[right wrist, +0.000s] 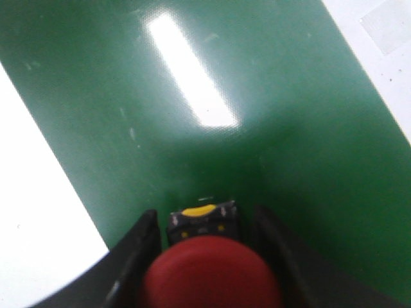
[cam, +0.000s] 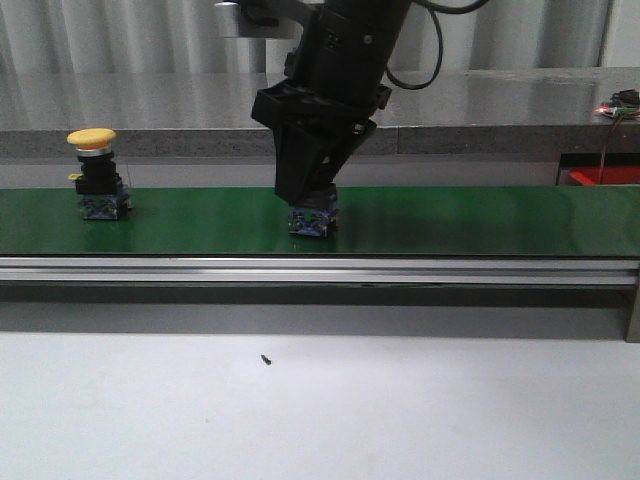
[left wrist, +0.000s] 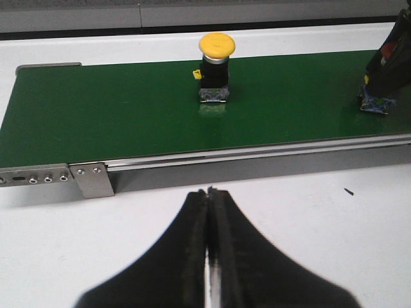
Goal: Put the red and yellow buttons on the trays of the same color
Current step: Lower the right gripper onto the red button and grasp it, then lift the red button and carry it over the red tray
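Note:
The red button [right wrist: 209, 273] stands on the green conveyor belt [cam: 480, 220]; only its blue base [cam: 312, 218] shows in the front view. My right gripper [cam: 312, 203] is down over it, and in the right wrist view the gripper [right wrist: 204, 215] has a finger against each side of the red cap. The yellow button [cam: 92, 137] stands upright at the belt's left end, also in the left wrist view [left wrist: 216, 45]. My left gripper [left wrist: 209, 191] is shut and empty over the white table, short of the belt. No tray of matching colour is clearly in view.
The belt's metal rail [cam: 300, 268] runs along its near edge, with a bracket [left wrist: 93, 179] at the left end. A red object [cam: 603, 176] sits far right behind the belt. A small dark speck [cam: 266, 359] lies on the white table.

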You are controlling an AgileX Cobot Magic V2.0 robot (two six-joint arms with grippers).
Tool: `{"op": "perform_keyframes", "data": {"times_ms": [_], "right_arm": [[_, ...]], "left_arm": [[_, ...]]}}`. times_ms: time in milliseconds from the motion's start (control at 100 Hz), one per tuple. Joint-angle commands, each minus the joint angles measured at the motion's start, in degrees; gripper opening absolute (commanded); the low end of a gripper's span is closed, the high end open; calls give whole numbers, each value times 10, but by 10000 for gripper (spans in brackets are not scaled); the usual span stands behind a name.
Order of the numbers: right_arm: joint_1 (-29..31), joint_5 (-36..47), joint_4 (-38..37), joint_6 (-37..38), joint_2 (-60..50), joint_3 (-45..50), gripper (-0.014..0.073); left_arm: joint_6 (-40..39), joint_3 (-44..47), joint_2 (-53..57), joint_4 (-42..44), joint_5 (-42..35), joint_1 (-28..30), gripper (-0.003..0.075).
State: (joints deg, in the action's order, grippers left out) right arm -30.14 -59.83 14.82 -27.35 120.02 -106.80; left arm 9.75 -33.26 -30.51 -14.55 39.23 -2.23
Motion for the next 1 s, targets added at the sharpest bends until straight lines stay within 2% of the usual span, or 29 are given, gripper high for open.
{"op": "perform_keyframes", "data": {"times_ms": [0, 210, 370, 700, 990], "right_arm": [[2, 10, 10, -7, -35, -18, 244], [13, 3, 10, -7, -55, -18, 244], [51, 0, 10, -6, -87, -18, 244], [196, 6, 10, 4, -143, -18, 244], [331, 50, 10, 67, -145, -18, 244]], "left_arm": [[-1, -15, -2, -8, -36, -4, -20], [-1, -15, -2, -8, -36, -4, -20], [-1, -15, -2, -8, -36, -4, -20], [-1, -15, -2, -8, -36, -4, -20], [-1, -15, -2, -8, -36, -4, -20]]}}
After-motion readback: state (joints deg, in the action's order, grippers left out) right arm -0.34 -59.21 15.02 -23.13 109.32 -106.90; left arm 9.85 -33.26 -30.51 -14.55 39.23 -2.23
